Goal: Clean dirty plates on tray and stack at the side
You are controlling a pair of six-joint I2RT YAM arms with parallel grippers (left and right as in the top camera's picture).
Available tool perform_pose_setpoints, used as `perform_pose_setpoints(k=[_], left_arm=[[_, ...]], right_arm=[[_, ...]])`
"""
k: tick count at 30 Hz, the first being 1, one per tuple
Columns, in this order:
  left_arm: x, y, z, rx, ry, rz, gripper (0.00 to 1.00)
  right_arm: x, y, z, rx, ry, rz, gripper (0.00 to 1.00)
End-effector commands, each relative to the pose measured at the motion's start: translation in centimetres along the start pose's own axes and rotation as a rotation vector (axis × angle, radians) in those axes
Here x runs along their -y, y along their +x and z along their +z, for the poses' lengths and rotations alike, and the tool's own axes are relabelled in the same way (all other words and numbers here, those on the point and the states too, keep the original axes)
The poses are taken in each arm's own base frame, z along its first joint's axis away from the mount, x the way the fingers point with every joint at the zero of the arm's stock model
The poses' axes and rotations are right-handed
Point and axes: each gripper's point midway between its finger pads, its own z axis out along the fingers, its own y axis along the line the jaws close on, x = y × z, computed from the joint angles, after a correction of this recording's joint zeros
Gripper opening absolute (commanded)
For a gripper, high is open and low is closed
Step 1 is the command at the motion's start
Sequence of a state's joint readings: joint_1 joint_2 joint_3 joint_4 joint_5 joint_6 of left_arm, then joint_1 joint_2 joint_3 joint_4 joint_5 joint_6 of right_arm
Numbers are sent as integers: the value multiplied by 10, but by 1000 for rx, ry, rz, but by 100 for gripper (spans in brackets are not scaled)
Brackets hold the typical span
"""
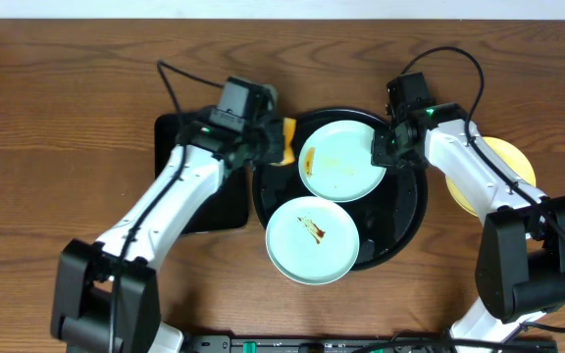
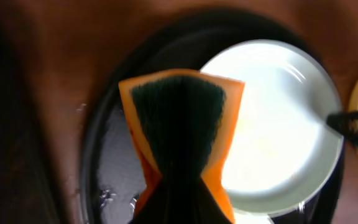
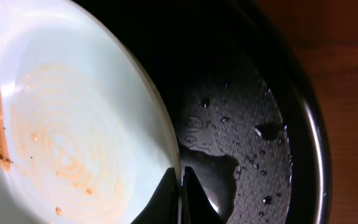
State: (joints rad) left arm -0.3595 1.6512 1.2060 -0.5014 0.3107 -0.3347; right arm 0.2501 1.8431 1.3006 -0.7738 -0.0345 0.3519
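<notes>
Dirty plates: two mint on tray. One yellow plate at right. Left gripper clamps one sponge; right gripper pinches upper mint plate by its rim.

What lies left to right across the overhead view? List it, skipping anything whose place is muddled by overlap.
Small rectangular black tray → orange sponge with a dark scouring face → far pale mint-blue round plate with a brown smear → pale yellow round plate.
</notes>
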Motion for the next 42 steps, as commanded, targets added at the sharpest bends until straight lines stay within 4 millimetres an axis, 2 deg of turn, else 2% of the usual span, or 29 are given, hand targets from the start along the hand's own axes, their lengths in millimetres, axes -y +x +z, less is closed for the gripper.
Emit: perform_pose_setpoints(k=[1,6,12,17,23,28,36,42], left_arm=[[-19,0,-21,1,-28,-38,8],[-53,8,-57,-16,-88,-144,8],[-92,8,-98,31,-139,-257,8],[-108,6,-116,72,-159,-308,8],[-111,6,-117,72,-163,-317,8],[-111,6,-117,72,-163,-317,8],[-111,6,-117,72,-163,-317,8],[-111,6,-117,72,-163,-317,8]], right_arm=[[-1,-11,-10,60,17,-78,1],[5,-31,-35,176,64,-140,1],[6,-52,-88,356,180,-277,1],[-5,-56,-124,469,316,-423,1],[-16,-50,-148,530,554,-551,1],[-26,-47,-166,591,684,-589,1],[-36,-43,-174,605,744,-657,1],[-62,-35,-182,628,788,-800,1]])
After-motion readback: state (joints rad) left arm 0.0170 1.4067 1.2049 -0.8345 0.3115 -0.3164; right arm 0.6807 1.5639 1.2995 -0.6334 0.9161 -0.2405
